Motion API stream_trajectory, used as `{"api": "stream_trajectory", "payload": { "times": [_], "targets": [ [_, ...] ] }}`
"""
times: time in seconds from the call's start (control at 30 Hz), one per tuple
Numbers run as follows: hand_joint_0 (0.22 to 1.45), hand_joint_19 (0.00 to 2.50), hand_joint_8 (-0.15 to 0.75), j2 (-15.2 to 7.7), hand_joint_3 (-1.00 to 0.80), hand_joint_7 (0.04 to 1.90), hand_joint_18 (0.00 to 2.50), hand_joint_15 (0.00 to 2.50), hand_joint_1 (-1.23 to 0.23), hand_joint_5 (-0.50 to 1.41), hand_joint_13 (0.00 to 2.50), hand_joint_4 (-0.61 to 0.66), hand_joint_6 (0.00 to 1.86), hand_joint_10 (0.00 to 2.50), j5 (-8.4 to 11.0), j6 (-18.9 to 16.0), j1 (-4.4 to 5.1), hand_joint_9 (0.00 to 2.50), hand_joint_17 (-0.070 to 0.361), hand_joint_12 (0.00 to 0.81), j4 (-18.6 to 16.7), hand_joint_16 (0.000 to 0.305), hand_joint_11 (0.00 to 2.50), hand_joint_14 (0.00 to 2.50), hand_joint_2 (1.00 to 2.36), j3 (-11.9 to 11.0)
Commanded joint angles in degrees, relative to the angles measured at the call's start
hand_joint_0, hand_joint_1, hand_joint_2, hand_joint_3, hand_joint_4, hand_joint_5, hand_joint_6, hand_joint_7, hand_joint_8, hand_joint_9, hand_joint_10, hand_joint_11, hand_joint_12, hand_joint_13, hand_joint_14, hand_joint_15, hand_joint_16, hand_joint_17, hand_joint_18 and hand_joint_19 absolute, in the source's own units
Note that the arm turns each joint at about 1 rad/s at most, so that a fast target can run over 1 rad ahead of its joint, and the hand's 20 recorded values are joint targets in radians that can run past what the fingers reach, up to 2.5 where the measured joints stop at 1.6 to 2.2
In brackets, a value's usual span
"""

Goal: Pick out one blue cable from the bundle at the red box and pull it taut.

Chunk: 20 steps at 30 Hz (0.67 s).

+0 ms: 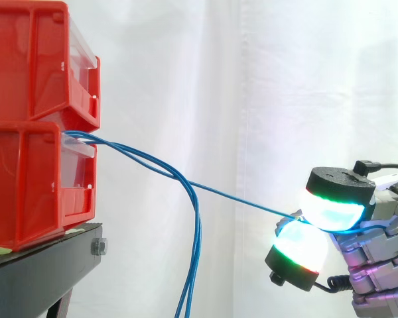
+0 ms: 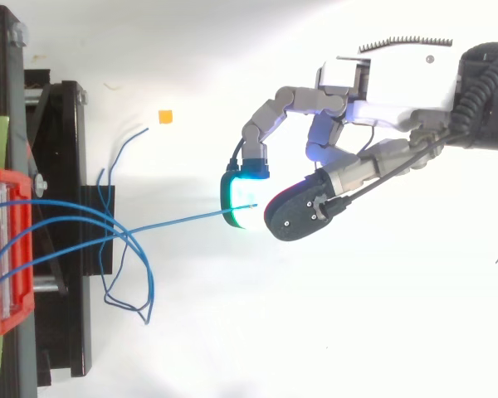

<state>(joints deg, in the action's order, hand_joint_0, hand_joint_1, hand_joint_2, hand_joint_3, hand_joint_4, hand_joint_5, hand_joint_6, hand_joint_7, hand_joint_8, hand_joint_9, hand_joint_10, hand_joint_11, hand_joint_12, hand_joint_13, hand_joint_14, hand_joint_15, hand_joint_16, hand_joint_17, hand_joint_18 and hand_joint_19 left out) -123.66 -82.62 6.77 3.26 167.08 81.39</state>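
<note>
Currently, we see two red bins stacked at the left of the side view on a black stand (image 1: 40,265), before a white curtain (image 1: 252,79). Several thin blue cables come out of the front of the lower red box (image 1: 26,185). Most of them, the bundle (image 1: 197,252), droop in a loose arc and hang down below the stand.

One blue cable (image 1: 239,197) leaves the others where they cross and runs in a straight, slightly falling line to the right. It passes between two glowing fingertips (image 1: 331,209) of the hand (image 2: 382,87), which pinch it pad to pad. From above, the other fingers are bent and hold nothing.

We judge that the picking is done and the pulling step is under way. The cable looks nearly taut, with a slight curve left near the box. The next move calls for a firm pinch and a steady draw away from the box, along the cable's own line, so that it neither slips nor drags its neighbours.
</note>
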Motion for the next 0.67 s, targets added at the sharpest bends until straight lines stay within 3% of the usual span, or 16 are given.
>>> {"api": "stream_trajectory", "payload": {
  "times": [0.0,0.63],
  "targets": [
    [0.84,1.56,0.227,0.00,-0.33,0.92,1.14,0.77,-0.73,-0.17,1.15,-0.27,1.02,1.43,0.00,0.00,-0.01,1.37,0.051,0.264,0.00,0.023,1.03,2.47,1.01,0.00],
    [0.84,1.50,0.222,0.00,-0.33,0.94,1.16,0.82,-0.74,-0.17,1.19,-0.27,1.01,1.37,0.00,0.00,-0.01,1.39,0.058,0.263,0.00,0.026,1.09,2.37,1.01,0.00]
  ]
}}
